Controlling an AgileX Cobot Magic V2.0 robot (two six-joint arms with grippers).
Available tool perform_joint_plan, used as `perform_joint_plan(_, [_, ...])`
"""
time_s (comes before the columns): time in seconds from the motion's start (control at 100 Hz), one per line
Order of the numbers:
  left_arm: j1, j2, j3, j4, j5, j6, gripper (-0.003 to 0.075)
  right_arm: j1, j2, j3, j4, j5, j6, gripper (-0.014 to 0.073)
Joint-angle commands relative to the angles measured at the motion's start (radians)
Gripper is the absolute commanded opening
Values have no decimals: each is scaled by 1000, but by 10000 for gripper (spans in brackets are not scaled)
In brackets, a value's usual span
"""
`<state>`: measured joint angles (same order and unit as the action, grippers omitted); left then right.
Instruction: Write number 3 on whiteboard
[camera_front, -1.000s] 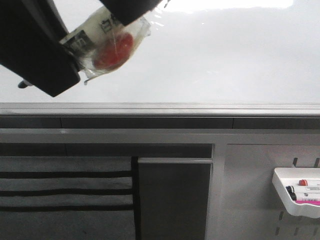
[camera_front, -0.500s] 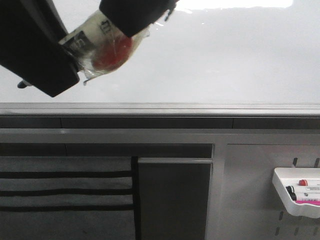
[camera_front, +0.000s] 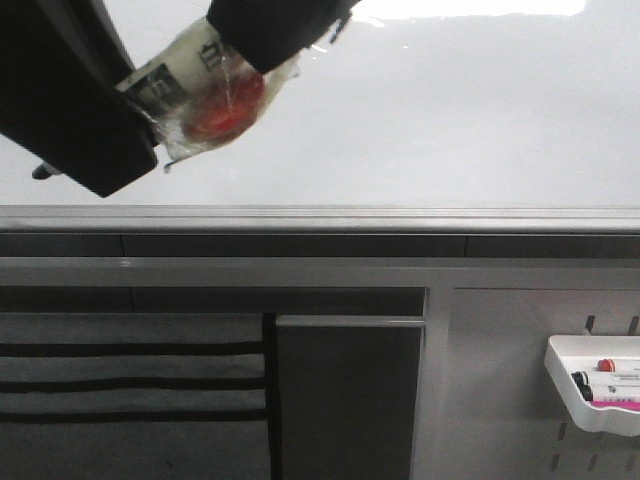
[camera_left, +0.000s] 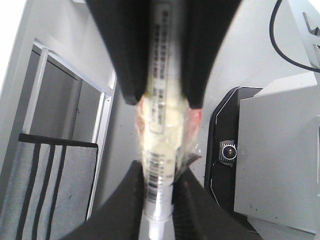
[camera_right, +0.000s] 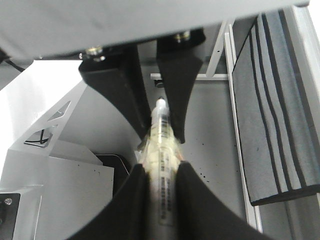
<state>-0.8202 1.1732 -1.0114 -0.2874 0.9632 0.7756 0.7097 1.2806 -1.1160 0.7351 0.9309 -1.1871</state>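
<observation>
The whiteboard (camera_front: 450, 110) fills the upper part of the front view, glossy white with glare at the top. No number 3 shows on it. A white marker (camera_front: 205, 85) wrapped in clear plastic, with a red part, is held at the upper left by both grippers. My left gripper (camera_front: 148, 112) is shut on one end, and a dark tip (camera_front: 42, 171) pokes out beyond it. My right gripper (camera_front: 255, 45) is shut on the other end. In the left wrist view my left gripper (camera_left: 157, 192) clamps the marker (camera_left: 159, 125). In the right wrist view my right gripper (camera_right: 160, 187) clamps the marker (camera_right: 162, 145).
The whiteboard's grey metal rail (camera_front: 320, 215) runs across the middle. Below at the right is a grey pegboard panel with a white tray (camera_front: 570, 385) holding spare markers. A grey striped cloth (camera_front: 130, 390) and a dark panel (camera_front: 345, 400) lie below at left and centre.
The marker and both grippers have shifted very slightly. The dark tip has moved a little left and down, and the right gripper sits a touch further right.
</observation>
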Motion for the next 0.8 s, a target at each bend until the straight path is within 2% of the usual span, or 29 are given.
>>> perform_joint_plan(0.0, [-10, -22, -35, -21, -46, -4, -20, 3, -21, -35, 37, -5, -3, 8])
perform_joint_plan(0.09, [-10, -22, -35, -21, -69, -4, -11, 3, -21, -35, 34, -3, -3, 8])
perform_joint_plan(0.14, [-10, -22, -35, -21, -82, -4, 32, 3, -21, -35, 34, -2, -3, 8])
perform_joint_plan(0.19, [-10, -22, -37, -21, -85, -4, 106, 3, -21, -35, 27, -2, -3, 8])
perform_joint_plan(0.32, [0, -28, -37, -17, -105, -14, 369, 3, -33, -35, 9, -11, -3, 8])
perform_joint_plan(0.39, [22, -43, -37, -17, -123, -44, 450, 3, -53, -35, -2, -24, 6, 8])
perform_joint_plan(0.47, [60, -77, -37, -17, -132, -54, 460, -2, -85, -35, -43, -50, 50, 8])
perform_joint_plan(0.58, [117, -139, -35, -19, -151, -99, 459, -31, -138, -35, -178, -59, 207, 8])
perform_joint_plan(0.67, [170, -207, -16, -19, -178, -144, 459, -92, -183, -30, -280, -59, 390, 8])
perform_joint_plan(0.79, [237, -292, 55, -19, -227, -218, 459, -208, -247, 29, -301, -78, 504, 8])
